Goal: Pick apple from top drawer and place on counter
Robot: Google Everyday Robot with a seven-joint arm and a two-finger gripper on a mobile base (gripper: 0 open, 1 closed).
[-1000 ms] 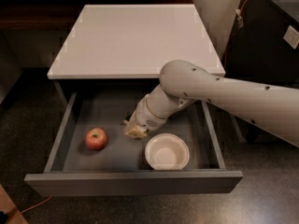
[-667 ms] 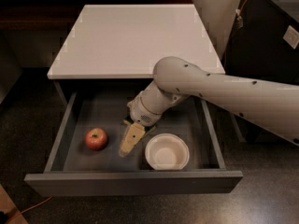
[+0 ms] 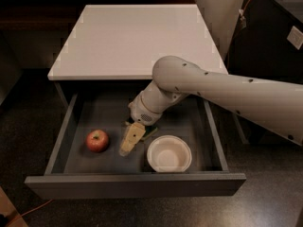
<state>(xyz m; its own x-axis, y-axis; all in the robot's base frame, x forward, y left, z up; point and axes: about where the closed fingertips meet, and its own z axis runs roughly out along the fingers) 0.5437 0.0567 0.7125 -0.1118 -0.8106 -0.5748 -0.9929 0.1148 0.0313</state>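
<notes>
The red apple (image 3: 97, 141) lies on the floor of the open top drawer (image 3: 137, 186), at its left. My gripper (image 3: 131, 139) hangs inside the drawer, pointing down, just right of the apple and apart from it. It holds nothing that I can see. The white arm (image 3: 222, 91) reaches in from the right, over the drawer's back. The white counter (image 3: 132, 37) tops the cabinet behind the drawer and is bare.
A white bowl (image 3: 169, 153) sits in the drawer to the right of the gripper, near the front wall. A bit of green sponge (image 3: 151, 131) shows behind the gripper. A dark cabinet (image 3: 274, 37) stands at the right.
The gripper has swung left inside the drawer, closer to the apple. The apple and bowl have not moved.
</notes>
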